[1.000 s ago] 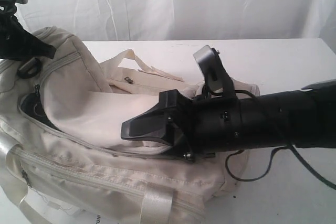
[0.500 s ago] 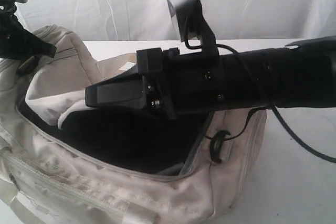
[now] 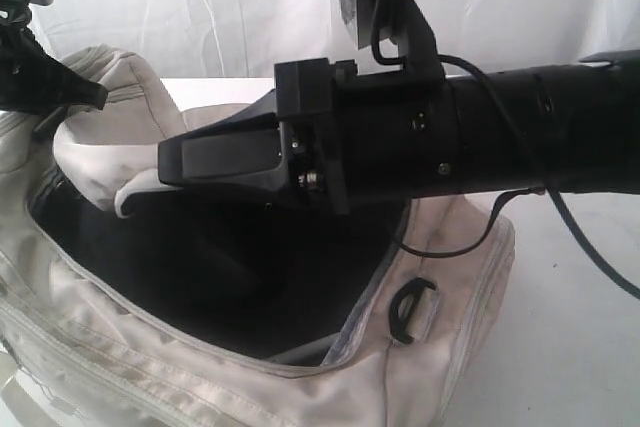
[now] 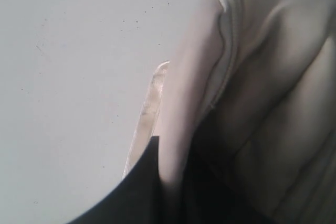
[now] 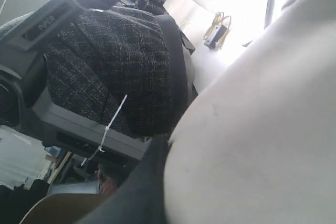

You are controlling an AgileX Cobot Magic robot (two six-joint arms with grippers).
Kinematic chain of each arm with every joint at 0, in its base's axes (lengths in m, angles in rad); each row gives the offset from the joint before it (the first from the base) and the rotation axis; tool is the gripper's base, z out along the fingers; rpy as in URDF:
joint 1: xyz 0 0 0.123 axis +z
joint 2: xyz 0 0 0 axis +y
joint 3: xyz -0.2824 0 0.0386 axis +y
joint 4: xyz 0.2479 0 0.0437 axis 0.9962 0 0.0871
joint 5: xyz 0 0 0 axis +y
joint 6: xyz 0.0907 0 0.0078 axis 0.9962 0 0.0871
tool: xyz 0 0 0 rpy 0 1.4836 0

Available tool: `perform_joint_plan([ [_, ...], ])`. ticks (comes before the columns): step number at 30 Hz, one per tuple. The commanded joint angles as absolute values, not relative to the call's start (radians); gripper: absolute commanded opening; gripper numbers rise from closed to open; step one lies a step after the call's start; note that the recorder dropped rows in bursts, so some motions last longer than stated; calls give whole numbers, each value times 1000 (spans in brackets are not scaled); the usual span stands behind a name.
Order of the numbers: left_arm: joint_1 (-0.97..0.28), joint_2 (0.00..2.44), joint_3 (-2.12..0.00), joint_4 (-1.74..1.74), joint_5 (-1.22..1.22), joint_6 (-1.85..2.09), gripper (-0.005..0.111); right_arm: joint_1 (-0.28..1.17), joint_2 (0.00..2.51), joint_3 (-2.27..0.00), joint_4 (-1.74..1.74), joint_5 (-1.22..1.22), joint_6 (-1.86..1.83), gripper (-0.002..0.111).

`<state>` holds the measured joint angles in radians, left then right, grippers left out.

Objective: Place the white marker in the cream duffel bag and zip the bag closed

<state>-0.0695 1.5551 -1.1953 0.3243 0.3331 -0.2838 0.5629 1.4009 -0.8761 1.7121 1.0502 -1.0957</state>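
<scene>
Exterior view shows you the soft cream fabric duffel bag [image 3: 455, 257] unzipped, left gripper [image 3: 85, 95] clamped on its raised end, right gripper [image 3: 175, 169] at its mouth, jaws unreadable, slim white marker nowhere visible; judge insertion unconfirmed and zipping outstanding.

"PIPER" lettering, slightly blurred, on grey arm housing [image 5: 46, 24]; no other text legible.

Right gripper [image 3: 178, 169] reaches leftward, clamped; left gripper [image 3: 92, 97] clamped too.
</scene>
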Motion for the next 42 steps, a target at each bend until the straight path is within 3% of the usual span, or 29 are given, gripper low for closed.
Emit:
perform_joint_plan([
  [1, -66, 1546, -1199, 322, 317, -288, 4, 567, 1387, -883, 1616, 1101, -1006, 0],
  [8, -66, 1546, -1199, 322, 317, -288, 17, 567, 1387, -883, 1437, 1072, -841, 1],
  [10, -66, 1546, -1199, 322, 317, -288, 19, 567, 1387, -883, 1356, 1040, -797, 6],
  [16, -66, 1546, -1199, 318, 315, -288, 29, 567, 1387, -883, 1186, 978, -670, 51],
  [18, -66, 1546, -1199, 315, 315, -288, 32, 567, 1387, -883, 1186, 978, -665, 58],
  [22, -66, 1546, -1199, 315, 315, -290, 32, 567, 1387, -883, 1082, 990, -650, 58],
  [28, -66, 1546, -1199, 315, 329, -290, 32, 567, 1363, -883, 501, 990, -361, 58],
  [42, -66, 1546, -1199, 315, 339, -290, 32, 567, 1086, -883, 211, 1041, -101, 58],
])
